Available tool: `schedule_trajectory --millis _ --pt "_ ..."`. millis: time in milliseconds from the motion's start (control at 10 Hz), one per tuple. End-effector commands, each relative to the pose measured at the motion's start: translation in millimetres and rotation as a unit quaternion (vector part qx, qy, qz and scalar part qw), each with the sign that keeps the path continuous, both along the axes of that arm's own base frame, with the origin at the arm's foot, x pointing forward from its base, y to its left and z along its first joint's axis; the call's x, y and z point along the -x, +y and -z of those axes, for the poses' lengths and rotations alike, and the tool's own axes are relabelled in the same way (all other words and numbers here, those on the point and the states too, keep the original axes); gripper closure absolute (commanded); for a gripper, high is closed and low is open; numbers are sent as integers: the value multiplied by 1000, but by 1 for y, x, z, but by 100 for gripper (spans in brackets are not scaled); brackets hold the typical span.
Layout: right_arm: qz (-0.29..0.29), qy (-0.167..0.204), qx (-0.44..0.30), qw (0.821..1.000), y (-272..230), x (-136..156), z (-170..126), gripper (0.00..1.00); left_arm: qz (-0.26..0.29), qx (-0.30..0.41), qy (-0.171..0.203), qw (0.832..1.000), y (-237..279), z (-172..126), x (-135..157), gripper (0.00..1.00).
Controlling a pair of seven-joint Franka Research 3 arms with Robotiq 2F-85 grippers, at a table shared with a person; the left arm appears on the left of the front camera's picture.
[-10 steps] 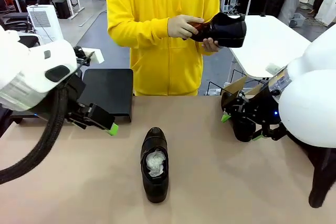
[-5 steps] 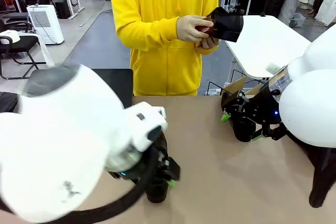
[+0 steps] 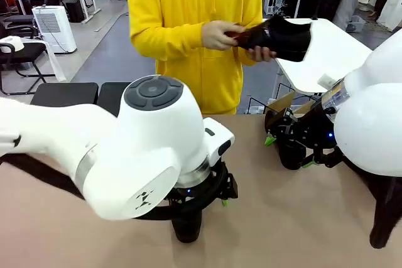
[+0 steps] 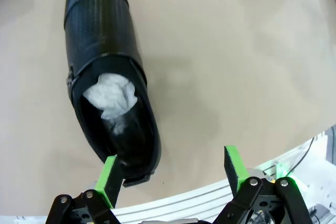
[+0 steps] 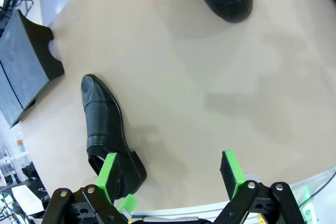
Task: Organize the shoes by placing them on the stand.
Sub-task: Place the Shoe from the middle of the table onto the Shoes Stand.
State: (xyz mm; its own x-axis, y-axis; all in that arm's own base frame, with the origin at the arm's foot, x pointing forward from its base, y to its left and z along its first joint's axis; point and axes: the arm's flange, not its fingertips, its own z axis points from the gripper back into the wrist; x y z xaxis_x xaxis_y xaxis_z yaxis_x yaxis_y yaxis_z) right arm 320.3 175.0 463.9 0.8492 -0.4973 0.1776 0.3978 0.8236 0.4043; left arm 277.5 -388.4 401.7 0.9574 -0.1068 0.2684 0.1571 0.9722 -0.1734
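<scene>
Shoe (image 4: pixel 107 77) now lies ahead of the left gripper's (image 4: pixel 169 158) wide-open jaws, heel just inside one pad (image 4: pixel 108 174), that arm having swung over it, so grasping looks next.

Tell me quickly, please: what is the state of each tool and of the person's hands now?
Left tool: open, empty.
Right tool: open, empty.
Person's hands: holding a glossy black round-toed shoe.

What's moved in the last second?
The left arm swung in from beside the stand; its jaws now hang open at the heel of the table shoe, not gripping it. The person tilted the held shoe. Right arm and table shoe stayed put.
</scene>
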Motion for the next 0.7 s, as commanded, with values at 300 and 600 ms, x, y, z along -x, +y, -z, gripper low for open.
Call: schedule_trajectory --millis 300,600 --pt "-9 -8 -2 1000 -2 -2 0 0 -32 -13 -16 999 -44 12 -27 0" --pt "-9 -8 -2 1000 -2 -2 0 0 -69 -9 -16 997 -51 27 -47 0"
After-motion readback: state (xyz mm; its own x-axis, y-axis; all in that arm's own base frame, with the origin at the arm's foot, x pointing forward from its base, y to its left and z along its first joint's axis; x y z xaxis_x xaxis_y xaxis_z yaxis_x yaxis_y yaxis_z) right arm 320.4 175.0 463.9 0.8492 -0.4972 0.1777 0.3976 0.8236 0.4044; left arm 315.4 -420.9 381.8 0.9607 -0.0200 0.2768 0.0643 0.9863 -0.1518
